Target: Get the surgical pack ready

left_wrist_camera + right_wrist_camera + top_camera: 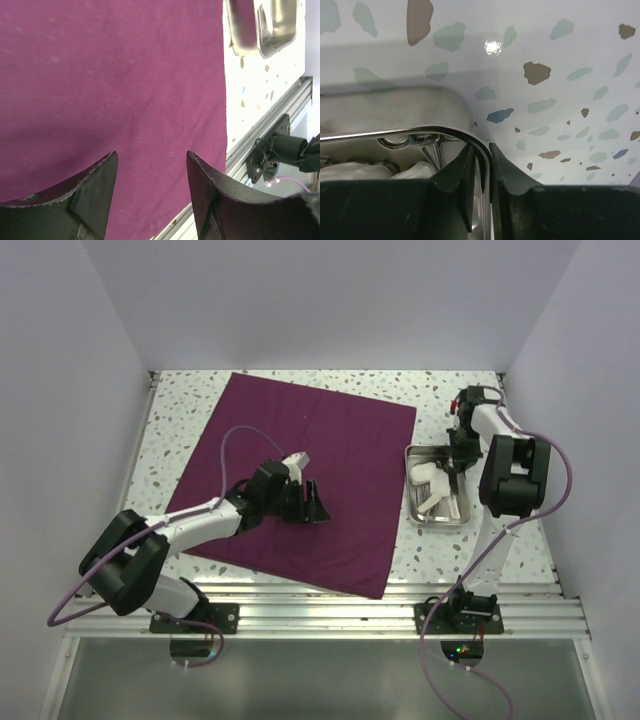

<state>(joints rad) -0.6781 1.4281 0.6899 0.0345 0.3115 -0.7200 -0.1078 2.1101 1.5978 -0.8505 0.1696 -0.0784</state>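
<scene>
- The purple cloth [335, 430] is spread open and flat on the speckled tabletop [180, 410]. It sits left of centre and is turned a bit, so one corner points at the near edge.
- The left claw [312, 502] is over the near-middle of the cloth. In its wrist view the fingers of the left claw [152, 160] stand well apart with nothing but bare purple cloth [110, 75] between them. The tips don't actually touch the fabric.
- To the right of the cloth, right up against its edge, is the metal tray [440, 525].
- The rest of the pack is still in there: white gauze [428, 480], plus metal clamp rings [395, 142] that we only really make out from the right wrist view.
- The right claw [462, 452] reaches down at the far right corner of the tray.
- Up close, the right claw [482, 150] is clamped on the rim of the tray [395, 131]: one finger inside the wall, one outside, squeezed nearly together on the thin metal.
- Gauze [360, 170] sits just inside that corner, near the inner finger.
</scene>
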